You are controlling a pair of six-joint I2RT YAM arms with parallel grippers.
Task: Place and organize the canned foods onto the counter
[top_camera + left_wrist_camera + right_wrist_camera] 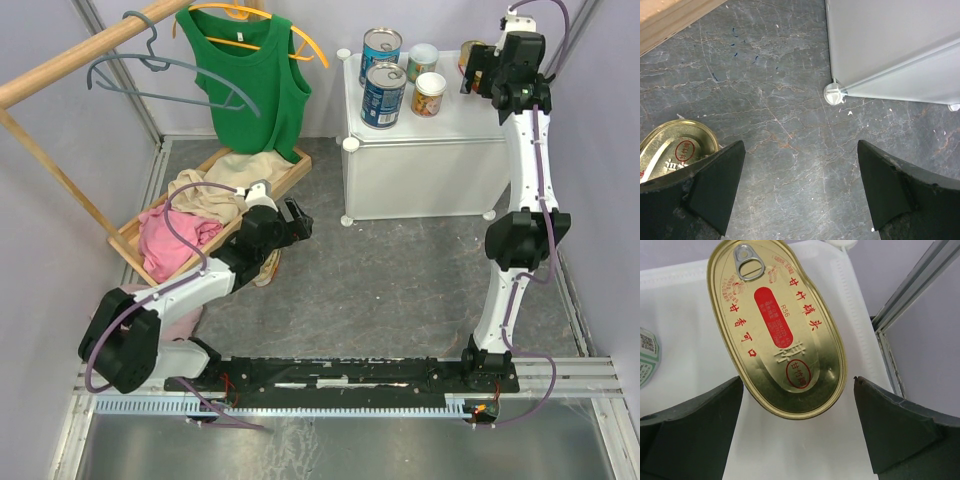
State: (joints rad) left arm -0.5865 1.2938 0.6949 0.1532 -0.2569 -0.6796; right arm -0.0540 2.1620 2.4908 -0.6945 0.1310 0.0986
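Right gripper (798,381): jaws spread wide, empty, over oval tin (777,330) on cabinet (690,330).
Left gripper (801,143): jaws spread wide, empty, second oval tin (675,145) beside it on tabletop (790,75).

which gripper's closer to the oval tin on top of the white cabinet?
Right. The right gripper hangs open with the oval tin between its fingers. The left gripper is low over the grey surface, in front of the cabinet.

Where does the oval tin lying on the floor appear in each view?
Top: floor tin left of centre, partly under the left arm.
Left wrist: floor tin in the lower left corner, partly behind the left pincer.
Right wrist: not in it; the other tin lies on the counter.
Shared landmark: the counter.
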